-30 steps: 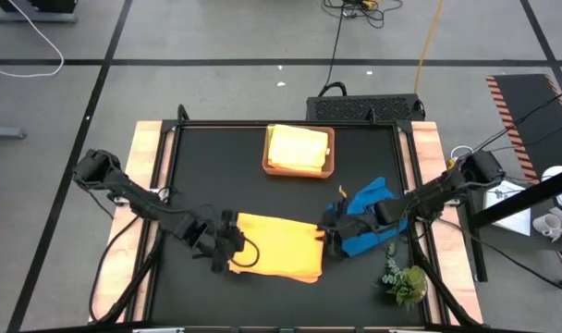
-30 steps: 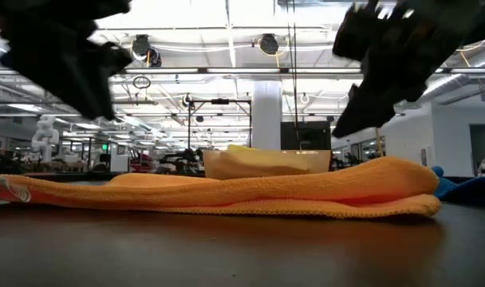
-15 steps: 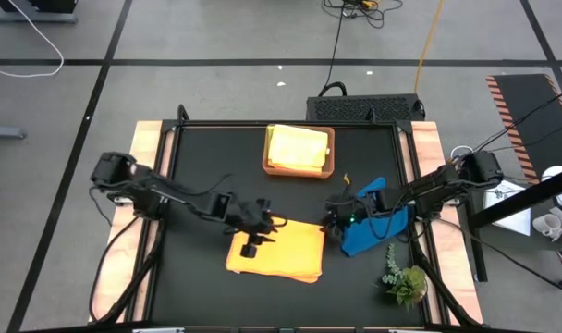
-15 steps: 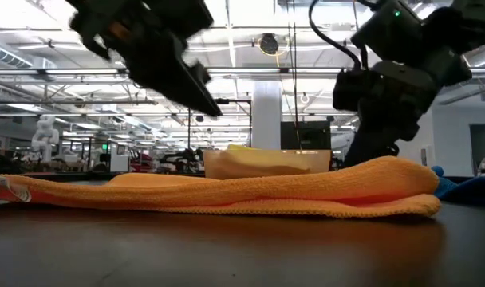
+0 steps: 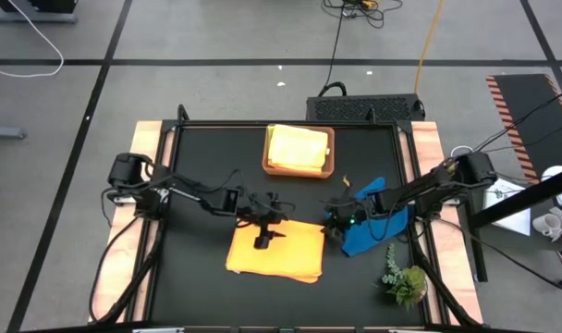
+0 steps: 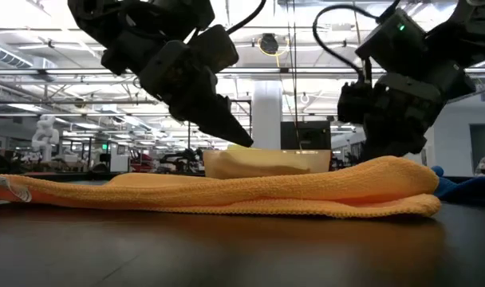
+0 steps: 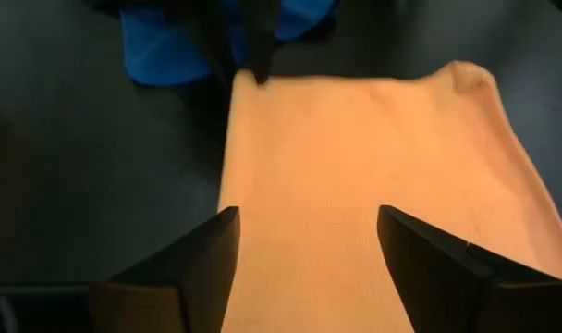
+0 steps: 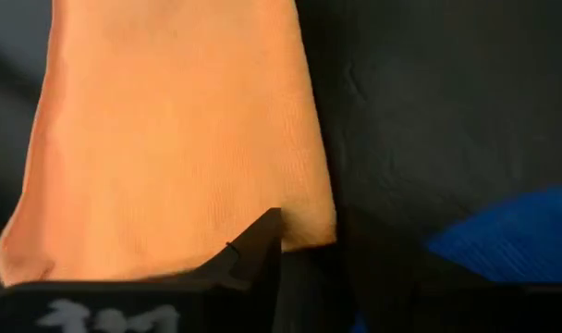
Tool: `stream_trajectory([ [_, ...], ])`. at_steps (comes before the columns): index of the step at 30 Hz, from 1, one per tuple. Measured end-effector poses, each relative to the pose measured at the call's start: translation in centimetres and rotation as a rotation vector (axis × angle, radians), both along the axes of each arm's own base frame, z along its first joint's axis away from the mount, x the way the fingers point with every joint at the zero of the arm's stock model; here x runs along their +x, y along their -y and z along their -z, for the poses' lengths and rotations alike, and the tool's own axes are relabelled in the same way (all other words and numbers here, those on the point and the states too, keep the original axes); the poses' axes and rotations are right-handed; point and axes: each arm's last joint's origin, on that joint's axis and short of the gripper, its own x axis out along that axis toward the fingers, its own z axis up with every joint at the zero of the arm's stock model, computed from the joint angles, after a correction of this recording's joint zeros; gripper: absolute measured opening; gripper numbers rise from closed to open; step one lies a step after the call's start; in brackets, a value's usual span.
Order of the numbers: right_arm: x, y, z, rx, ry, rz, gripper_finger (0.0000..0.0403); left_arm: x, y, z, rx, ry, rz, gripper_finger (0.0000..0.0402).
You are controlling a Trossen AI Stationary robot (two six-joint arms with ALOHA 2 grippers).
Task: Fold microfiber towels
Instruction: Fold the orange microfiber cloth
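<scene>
An orange towel (image 6: 226, 194) lies folded across the dark table (image 6: 242, 251), its thick rounded end toward the right and its thin edge trailing off to the left. Above its left half hangs the left gripper (image 6: 226, 127), fingers angled down and to the right, clear of the cloth. Above the right end sits the right gripper (image 6: 390, 151), close over the towel's hump; contact cannot be told. Behind the towel stands the brown tray (image 6: 266, 163) with a yellow towel (image 6: 246, 150) showing over its rim. At far right a bit of blue towel (image 6: 466, 190) lies on the table.
</scene>
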Motion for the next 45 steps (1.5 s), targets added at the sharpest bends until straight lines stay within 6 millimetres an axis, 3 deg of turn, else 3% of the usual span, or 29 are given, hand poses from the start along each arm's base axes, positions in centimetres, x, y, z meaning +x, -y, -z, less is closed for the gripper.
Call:
stream_trajectory([
  [7,0.7,0.0,0.7,0.017,0.031,-0.009,0.0122,0.1,0.0,-0.2,-0.015,0.021,-0.008,0.0257],
  [15,1.0,0.0,-1.1,-0.043,0.17,-0.065,0.001,0.5,-0.5,-0.7,-0.038,0.08,-0.037,0.0255],
  [22,1.7,-0.1,-3.1,-0.074,0.283,-0.09,0.0003,3.3,-1.7,-1.4,-0.154,0.157,-0.027,0.0257],
  [30,2.8,-0.9,-4.6,-0.112,0.301,-0.147,0.0002,6.3,-2.8,-0.8,-0.185,0.021,-0.01,0.0258],
  [39,2.9,-1.1,-4.7,-0.124,0.296,-0.158,0.0001,6.6,-2.7,-1.1,-0.255,0.002,0.122,0.0257],
  [45,2.9,-1.1,-4.7,-0.137,0.302,-0.152,0.0001,6.7,-2.7,-1.3,-0.289,0.009,0.129,0.0229],
])
